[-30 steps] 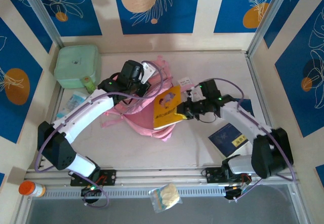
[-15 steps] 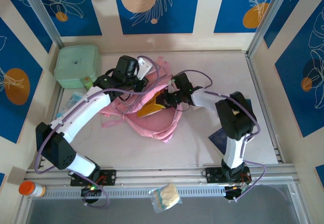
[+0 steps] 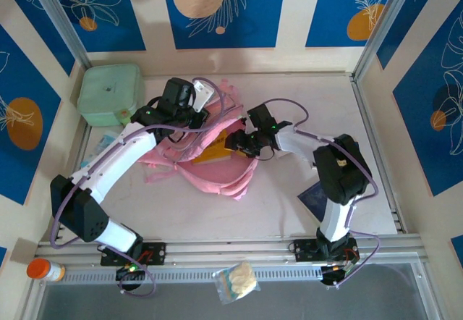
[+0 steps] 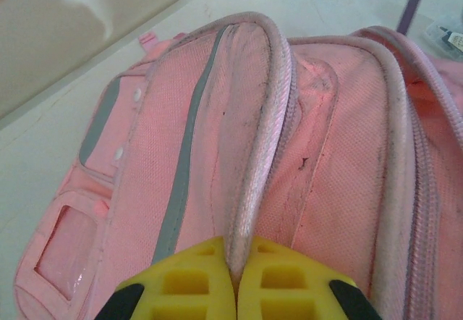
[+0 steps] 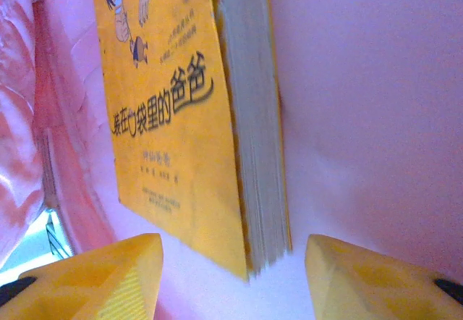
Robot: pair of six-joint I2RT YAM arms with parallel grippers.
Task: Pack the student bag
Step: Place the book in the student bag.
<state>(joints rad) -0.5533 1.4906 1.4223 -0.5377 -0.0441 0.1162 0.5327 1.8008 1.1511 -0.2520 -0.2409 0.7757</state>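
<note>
In the top view, the student bag [image 3: 217,179] lies mid-frame, its mouth lifted by the left gripper [image 3: 194,117] while the right gripper [image 3: 242,144] reaches inside. A blue booklet [image 3: 312,198] at lower right and a mint-green case [image 3: 108,92] at upper left wait outside. The left wrist view shows its jaws pinching the bag's piped rim. In the right wrist view the fingers stand spread, gripping nothing, and a yellow book [image 5: 166,117] rests against the pink lining. One item seems packed and more remain.

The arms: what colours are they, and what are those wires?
Both the left arm and right arm have white shells with black joints. Thin purple cables loop along them. The fingers are blocky yellow with square recesses.
</note>
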